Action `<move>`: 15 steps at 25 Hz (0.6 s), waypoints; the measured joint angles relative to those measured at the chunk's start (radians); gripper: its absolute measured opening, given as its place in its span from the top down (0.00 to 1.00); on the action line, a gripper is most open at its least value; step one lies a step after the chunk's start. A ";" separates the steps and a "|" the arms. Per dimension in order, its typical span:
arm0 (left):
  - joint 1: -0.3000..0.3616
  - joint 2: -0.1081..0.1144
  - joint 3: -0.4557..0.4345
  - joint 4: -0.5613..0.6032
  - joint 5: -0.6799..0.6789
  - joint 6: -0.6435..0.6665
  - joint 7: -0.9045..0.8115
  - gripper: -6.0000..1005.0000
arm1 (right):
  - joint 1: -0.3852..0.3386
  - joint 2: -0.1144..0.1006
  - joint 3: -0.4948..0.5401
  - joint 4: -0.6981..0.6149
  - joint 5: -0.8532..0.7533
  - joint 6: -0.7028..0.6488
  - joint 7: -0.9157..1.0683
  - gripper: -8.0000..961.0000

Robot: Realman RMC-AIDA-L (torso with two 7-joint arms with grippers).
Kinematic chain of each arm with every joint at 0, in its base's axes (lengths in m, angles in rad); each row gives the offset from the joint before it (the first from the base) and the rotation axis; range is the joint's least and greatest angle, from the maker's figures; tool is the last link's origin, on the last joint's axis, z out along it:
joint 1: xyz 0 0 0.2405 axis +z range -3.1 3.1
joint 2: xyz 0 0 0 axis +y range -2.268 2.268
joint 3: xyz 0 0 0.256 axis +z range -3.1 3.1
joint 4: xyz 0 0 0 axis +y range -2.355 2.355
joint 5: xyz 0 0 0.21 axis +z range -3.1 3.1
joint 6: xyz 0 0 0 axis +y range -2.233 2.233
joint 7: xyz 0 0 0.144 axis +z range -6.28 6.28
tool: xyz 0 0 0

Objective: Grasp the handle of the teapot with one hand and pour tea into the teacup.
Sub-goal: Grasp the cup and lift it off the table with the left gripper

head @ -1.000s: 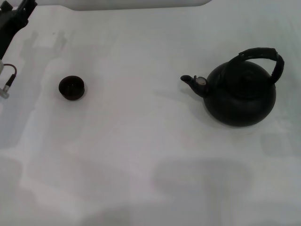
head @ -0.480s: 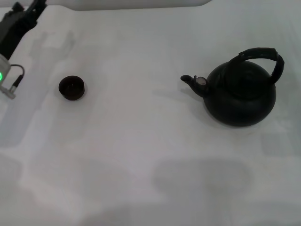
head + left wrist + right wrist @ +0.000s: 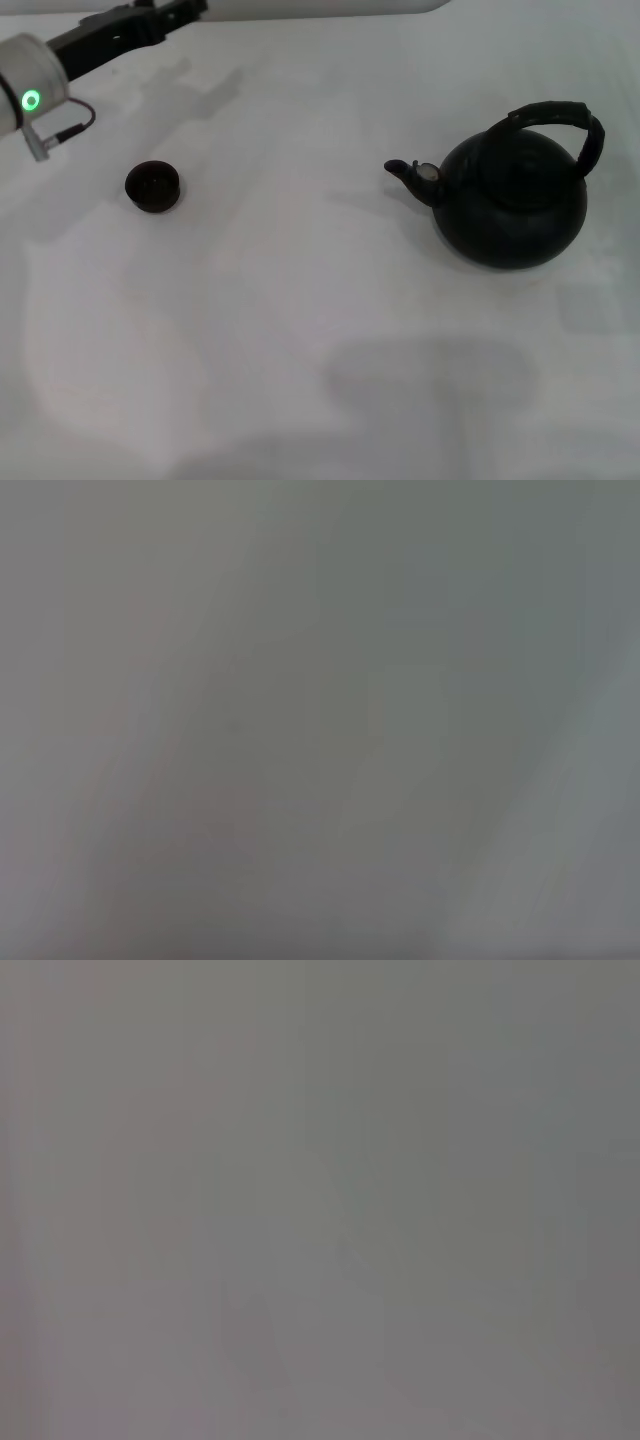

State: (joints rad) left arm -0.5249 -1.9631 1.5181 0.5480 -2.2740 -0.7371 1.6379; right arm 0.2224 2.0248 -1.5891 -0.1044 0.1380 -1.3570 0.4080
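Observation:
The matte-black teapot [image 3: 512, 205] stands upright on the white table at the right of the head view. Its spout [image 3: 412, 176] with a pale spot points left. Its thick black arched handle [image 3: 556, 118] rises over the top. The small black teacup [image 3: 152, 186] sits at the left, far from the pot. My left gripper [image 3: 185, 10] is at the far top left, above and beyond the cup, reaching right along the table's far edge. My right gripper is out of view. Both wrist views show only plain grey.
The white table [image 3: 300, 300] spreads between cup and teapot. My left arm's wrist [image 3: 30, 85] with a green light and a cable sits at the far left edge. A pale edge runs along the top.
My left arm has swung to the right, so the gripper now lies along the far top edge. The teapot and teacup have not moved.

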 joint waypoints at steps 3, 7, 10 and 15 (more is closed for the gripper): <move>0.001 0.025 -0.003 0.122 0.269 0.034 -0.224 0.14 | -0.001 0.000 0.000 0.000 0.000 0.002 0.001 0.10; 0.000 0.047 -0.039 0.288 0.684 0.010 -0.573 0.14 | -0.002 0.000 0.000 0.000 0.000 0.004 0.001 0.10; 0.005 0.024 -0.131 0.423 0.994 -0.093 -0.772 0.14 | -0.001 0.000 0.000 0.000 0.001 0.005 0.001 0.10; -0.025 -0.042 -0.279 0.547 1.339 -0.311 -0.905 0.13 | 0.000 0.000 0.000 -0.002 0.001 0.005 0.001 0.10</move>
State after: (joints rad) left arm -0.5501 -2.0049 1.2395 1.0948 -0.9354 -1.0485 0.7331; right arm 0.2223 2.0248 -1.5892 -0.1059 0.1395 -1.3519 0.4088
